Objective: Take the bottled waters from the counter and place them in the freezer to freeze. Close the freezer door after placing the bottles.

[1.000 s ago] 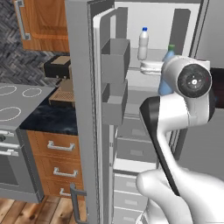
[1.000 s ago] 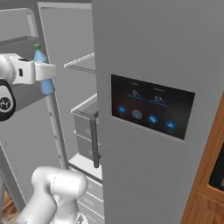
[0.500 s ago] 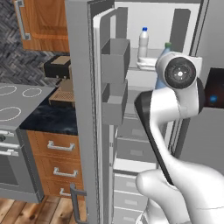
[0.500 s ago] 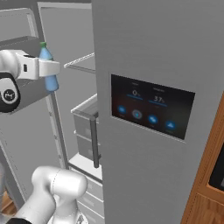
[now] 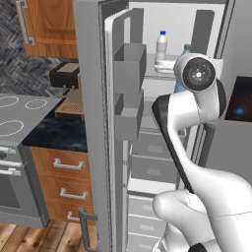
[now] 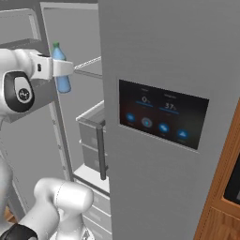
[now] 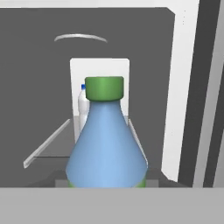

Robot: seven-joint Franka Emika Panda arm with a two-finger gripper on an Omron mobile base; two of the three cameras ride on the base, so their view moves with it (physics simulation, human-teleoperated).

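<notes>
One light, stiff, probably slippery green-capped bottle (image 7: pixel 107 140) sits clamped in the tool (image 6: pixel 63 69), best held round its wide lower body.

White arm rising from its rounded base, elbow bent, forearm raised and reaching forward at upper-shelf height. The round dark-faced wrist joint faces the cameras. The gripper (image 6: pixel 63 69) extends level from the wrist, its fingers closed on the middle of the green-capped bottle (image 7: pixel 106 136), which stands upright in the grasp.
</notes>
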